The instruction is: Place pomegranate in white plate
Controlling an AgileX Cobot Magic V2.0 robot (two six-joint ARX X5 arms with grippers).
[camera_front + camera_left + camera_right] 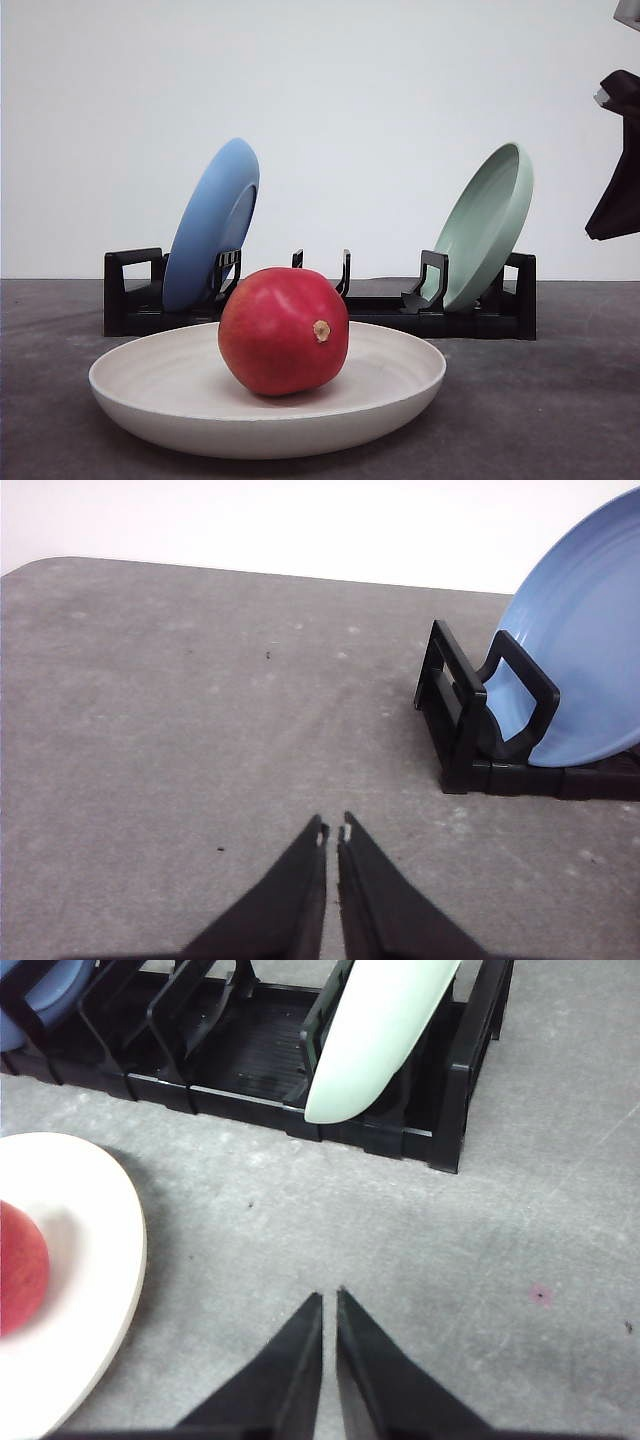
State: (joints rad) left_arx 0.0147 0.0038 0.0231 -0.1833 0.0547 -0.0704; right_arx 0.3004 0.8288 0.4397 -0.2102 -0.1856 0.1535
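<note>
The red pomegranate [283,330] rests inside the white plate [150,385] at the front of the table, its tan nub facing right. The right wrist view catches the fruit [20,1265] at the picture's edge, on the same plate [95,1260]. My right gripper [329,1300] is shut with nothing in it, hovering over bare grey table to the right of the plate; in the front view its arm [618,180] hangs high at the right edge. My left gripper [333,831] is shut and empty above the table, near the rack's blue-plate end.
A black dish rack [320,305] stands behind the white plate. It holds a blue plate [212,222] leaning at its left end and a pale green plate [487,225] leaning at its right end. Grey tabletop [200,730] spreads around both grippers.
</note>
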